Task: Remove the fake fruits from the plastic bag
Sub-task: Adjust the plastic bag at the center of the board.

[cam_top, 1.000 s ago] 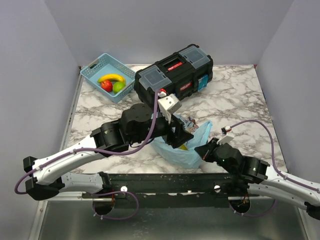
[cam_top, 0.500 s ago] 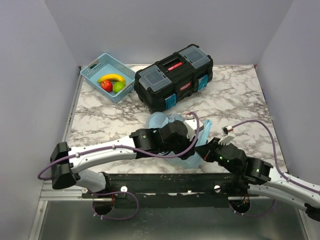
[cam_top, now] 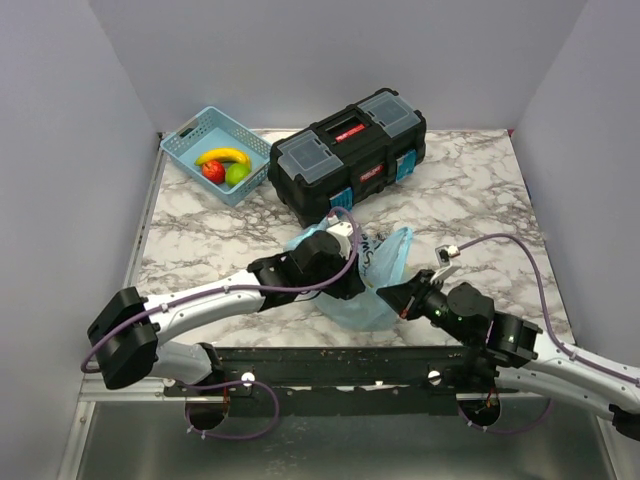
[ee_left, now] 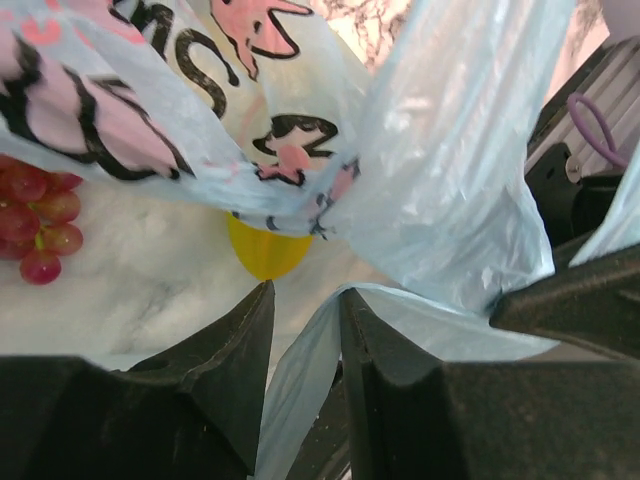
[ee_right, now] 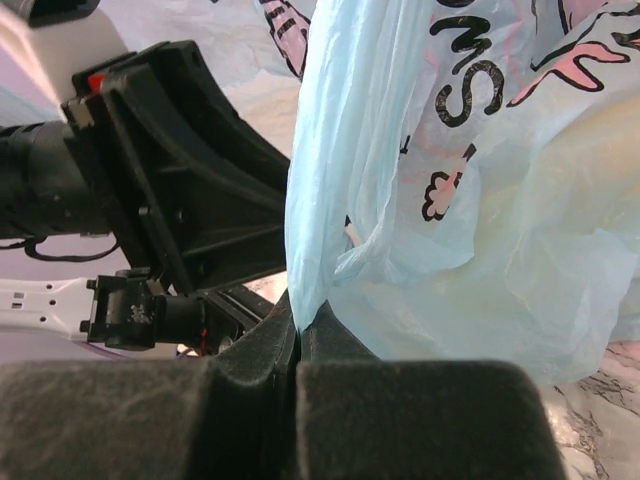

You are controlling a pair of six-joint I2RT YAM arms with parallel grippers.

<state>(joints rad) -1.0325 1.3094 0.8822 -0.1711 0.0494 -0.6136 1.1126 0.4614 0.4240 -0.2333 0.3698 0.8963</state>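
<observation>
the plastic bag point(cam_top: 378, 268) lies crumpled on the desk point(cam_top: 480, 190) in front of the toolbox point(cam_top: 350, 150), between both arms. the right end effector point(ee_right: 298, 320) is pressed together on a fold of it. the left end effector point(ee_left: 305, 295) has film in a narrow gap, and i cannot tell if it grips. a yellow fruit point(ee_left: 265, 252) peeks from under the film near red grapes point(ee_left: 35, 225).
</observation>
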